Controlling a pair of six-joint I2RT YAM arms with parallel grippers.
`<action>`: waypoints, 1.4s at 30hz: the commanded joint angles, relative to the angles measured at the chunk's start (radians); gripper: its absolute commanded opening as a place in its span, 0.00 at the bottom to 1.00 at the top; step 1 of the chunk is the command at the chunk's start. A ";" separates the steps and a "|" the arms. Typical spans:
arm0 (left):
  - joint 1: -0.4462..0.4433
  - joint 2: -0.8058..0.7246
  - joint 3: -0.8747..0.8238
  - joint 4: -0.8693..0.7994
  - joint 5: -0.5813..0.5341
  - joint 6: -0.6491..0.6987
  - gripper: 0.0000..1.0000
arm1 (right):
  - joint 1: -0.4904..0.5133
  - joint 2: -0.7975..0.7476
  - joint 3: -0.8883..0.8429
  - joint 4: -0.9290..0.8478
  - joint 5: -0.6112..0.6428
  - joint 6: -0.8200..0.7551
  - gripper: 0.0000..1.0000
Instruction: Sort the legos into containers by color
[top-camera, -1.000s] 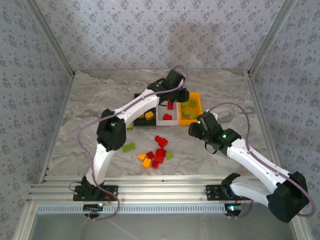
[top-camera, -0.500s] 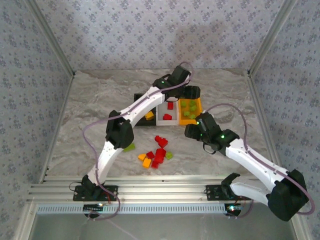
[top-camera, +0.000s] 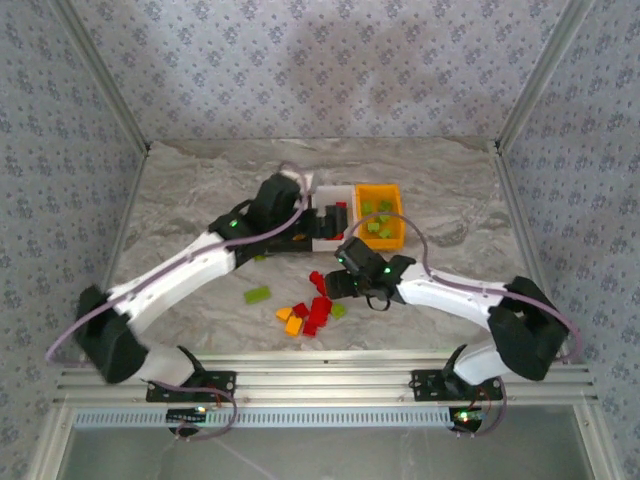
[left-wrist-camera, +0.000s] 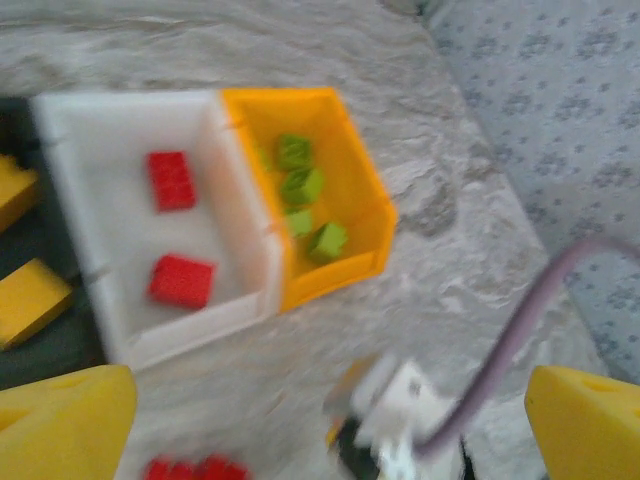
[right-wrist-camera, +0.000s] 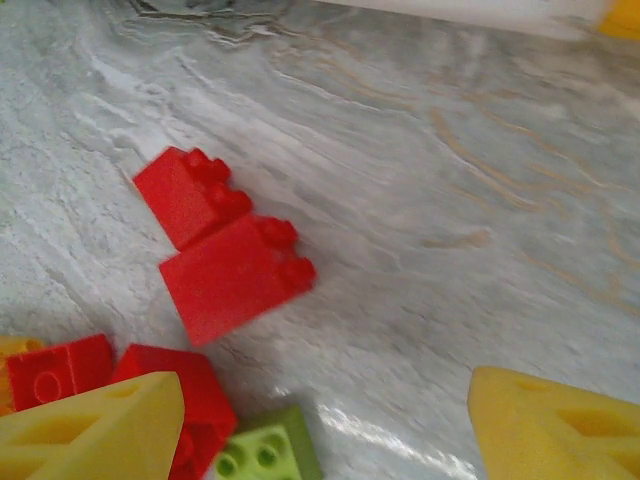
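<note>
Left gripper: the two yellow fingers stand wide apart with nothing between them, above the tabletop just in front of the bins, toward the middle of the far edge.

Right gripper: the fingers are likewise spread and clamp nothing. It sits low over the marbled surface near the middle of the tabletop, at the far side of the loose pile.

Bins: three stand joined in a row parallel to the far edge.
- The black bin is on the left and holds two yellow bricks, as far as the left wrist view shows.
- The white bin is in the middle and holds two red bricks, lying apart from each other.
- The orange bin is on the right and holds four green bricks, spread across its middle.

Unsorted bricks:
- Two loose red bricks lie touching each other just beyond the right gripper's fingertips.
- More red pieces and a light green brick lie just beside one of its fingers.
- The pile of red, orange and green pieces lies near the middle of the near edge.
- A lone green brick lies apart from the pile, toward the left edge.

A grey-purple cable crosses the lower right of the left wrist view.
</note>
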 joint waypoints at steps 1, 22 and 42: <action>-0.003 -0.160 -0.167 -0.039 -0.153 -0.040 0.99 | 0.022 0.071 0.069 0.036 0.003 -0.044 0.77; 0.147 -0.687 -0.572 -0.317 -0.228 -0.255 0.99 | 0.050 0.420 0.370 -0.079 0.084 -0.207 0.52; 0.157 -0.671 -0.583 -0.255 -0.209 -0.213 1.00 | -0.022 0.103 0.325 -0.056 0.182 -0.149 0.22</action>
